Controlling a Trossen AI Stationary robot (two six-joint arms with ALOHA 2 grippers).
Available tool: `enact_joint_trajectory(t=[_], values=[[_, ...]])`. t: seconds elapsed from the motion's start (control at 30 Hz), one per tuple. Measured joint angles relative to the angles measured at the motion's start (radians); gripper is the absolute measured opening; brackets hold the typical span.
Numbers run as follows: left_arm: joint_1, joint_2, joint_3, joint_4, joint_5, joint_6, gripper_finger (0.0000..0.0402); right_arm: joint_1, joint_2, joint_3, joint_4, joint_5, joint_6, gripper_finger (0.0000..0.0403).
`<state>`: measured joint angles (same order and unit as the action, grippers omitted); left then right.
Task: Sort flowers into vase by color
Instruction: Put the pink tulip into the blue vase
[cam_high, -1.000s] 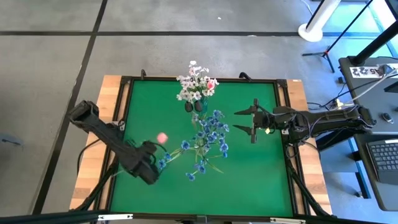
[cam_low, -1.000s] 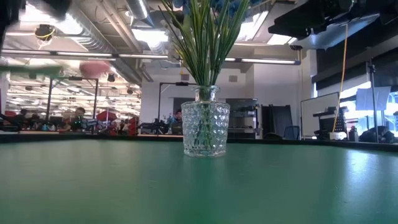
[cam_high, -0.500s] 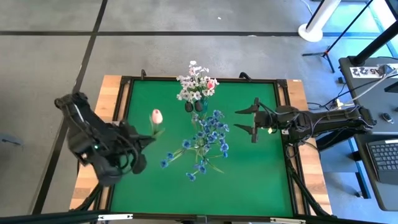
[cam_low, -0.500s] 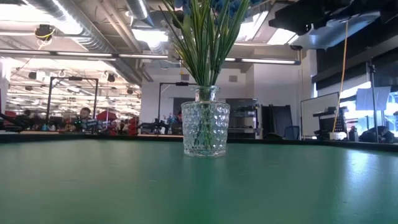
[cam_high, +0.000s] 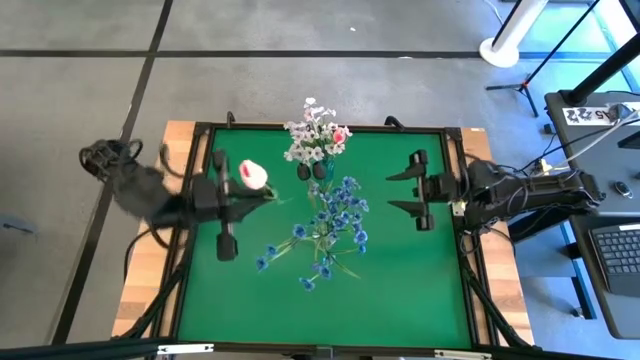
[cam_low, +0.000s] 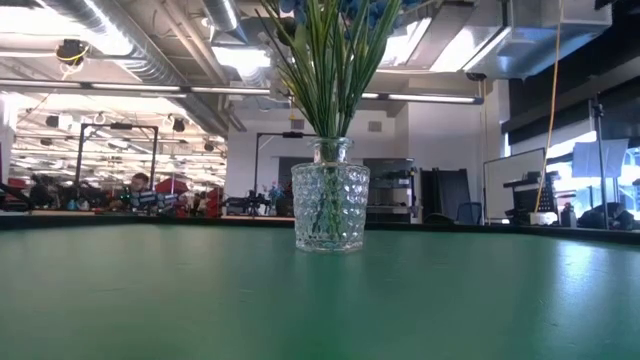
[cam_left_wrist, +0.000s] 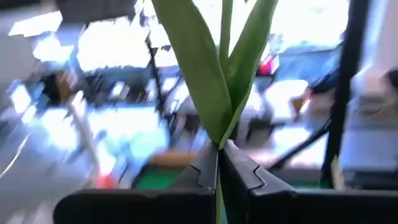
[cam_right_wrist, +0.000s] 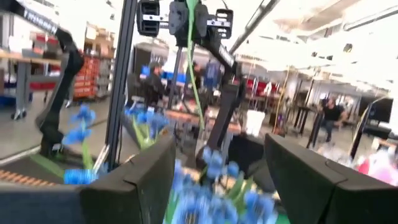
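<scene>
My left gripper (cam_high: 242, 199) hovers high over the table's left part, shut on a pink tulip (cam_high: 252, 175) with long green leaves (cam_left_wrist: 211, 74). The right wrist view shows this gripper (cam_right_wrist: 187, 20) far off, with the thin stem (cam_right_wrist: 195, 74) hanging under it. A glass vase (cam_low: 330, 207) at the table's middle holds the blue flowers (cam_high: 335, 222). Toward the far edge stand white flowers (cam_high: 312, 138) with a pink bud (cam_high: 340, 134) and dark buds (cam_high: 311, 171). My right gripper (cam_high: 404, 191) is open, level, to the right of the blue flowers (cam_right_wrist: 205, 186). My left gripper pinches the tulip's stem (cam_left_wrist: 218, 163) between its two fingertips, just below where the leaves fork. The fingers lie level, pointing toward the table's right, across the stem. The tulip is lifted clear and roughly upright, bud and leaves above the fingers, the stem's lower end hanging free.
The green mat (cam_high: 400, 290) has a dark raised frame (cam_high: 462, 200) round it and wooden borders at left and right. Bare mat lies toward the near edge and the right. Beyond the table is a workshop with people and stands.
My left arm has risen from low beside the blue flowers and swung toward the table's far side, turning level to point right. It has carried the pink tulip up and clear of the blue bunch. My right gripper has drawn back slightly toward the right edge.
</scene>
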<state>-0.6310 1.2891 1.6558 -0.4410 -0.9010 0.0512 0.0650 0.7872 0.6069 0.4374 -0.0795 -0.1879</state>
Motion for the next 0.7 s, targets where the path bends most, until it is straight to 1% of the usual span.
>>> enact_joint_trajectory(t=[0.07,0.13,0.17,0.23,0.33,0.4,0.47,0.57,0.63,0.7], values=[[0.072,-0.002,0.000,0.120,0.152,0.121,0.0000,0.000,0.006,0.031,-0.003,0.000,0.000,0.0244],[0.150,-0.002,0.000,0.186,0.307,0.182,0.0000,0.000,0.018,0.065,-0.020,-0.010,0.000,0.0244],[0.194,-0.001,0.000,0.200,0.368,0.191,0.0000,0.000,0.027,0.084,-0.022,-0.022,0.000,0.0244],[0.289,0.006,0.000,0.214,0.473,0.181,0.0000,0.000,0.048,0.120,-0.022,-0.041,-0.001,0.0244],[0.429,0.028,0.001,0.224,0.627,0.112,0.0000,0.000,0.094,0.183,-0.031,-0.045,-0.006,0.0244],[0.504,0.051,0.001,0.243,0.735,0.059,0.0000,0.000,0.135,0.237,-0.066,-0.044,-0.031,0.0244],[0.562,0.075,0.000,0.275,0.835,0.025,0.0000,0.000,0.184,0.294,-0.115,-0.019,-0.070,0.0243],[0.615,0.108,0.000,0.326,0.936,-0.009,0.0000,-0.001,0.265,0.381,-0.186,0.029,-0.127,0.0239],[0.632,0.126,0.000,0.340,0.968,-0.016,0.0000,-0.003,0.322,0.434,-0.224,0.054,-0.145,0.0233],[0.642,0.144,0.000,0.339,0.976,-0.017,0.0000,-0.009,0.370,0.474,-0.258,0.061,-0.158,0.0225]])
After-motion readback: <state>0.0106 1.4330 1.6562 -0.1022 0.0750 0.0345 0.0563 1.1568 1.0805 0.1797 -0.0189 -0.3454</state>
